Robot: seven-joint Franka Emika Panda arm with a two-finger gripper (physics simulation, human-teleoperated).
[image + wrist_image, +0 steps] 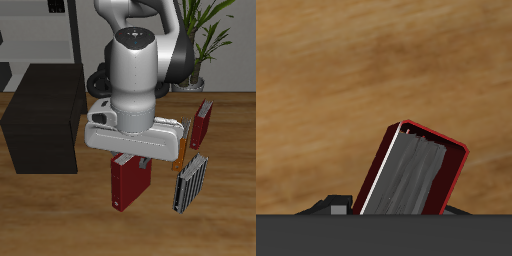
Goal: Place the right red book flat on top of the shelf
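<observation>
At the far side of the exterior view, the shelf (42,118) is seen as a low, matte-black box with a flat top, standing on the wooden surface (60,215). Behind it, part of a tall pale shelving unit (35,30) is visible.

Toward the middle of that view, the white and grey arm (135,65) is hung over the surface, and its gripper (134,160) is positioned directly above the left red book (127,180). The book's top end is covered by the gripper body, and its lower end points toward the front edge of the surface. In the wrist view, the same red book (411,175) is shown tilted, with its red cover framing a grey page block, close against the dark gripper body. The book appears to be clamped between the jaws, although the contact itself is hidden in both views. The book is well apart from the shelf.

Just beside the red book, a striped grey book (190,183) is seen. Farther back, a darker red book (203,124) is placed, and a potted plant (212,30) is visible behind it.
</observation>
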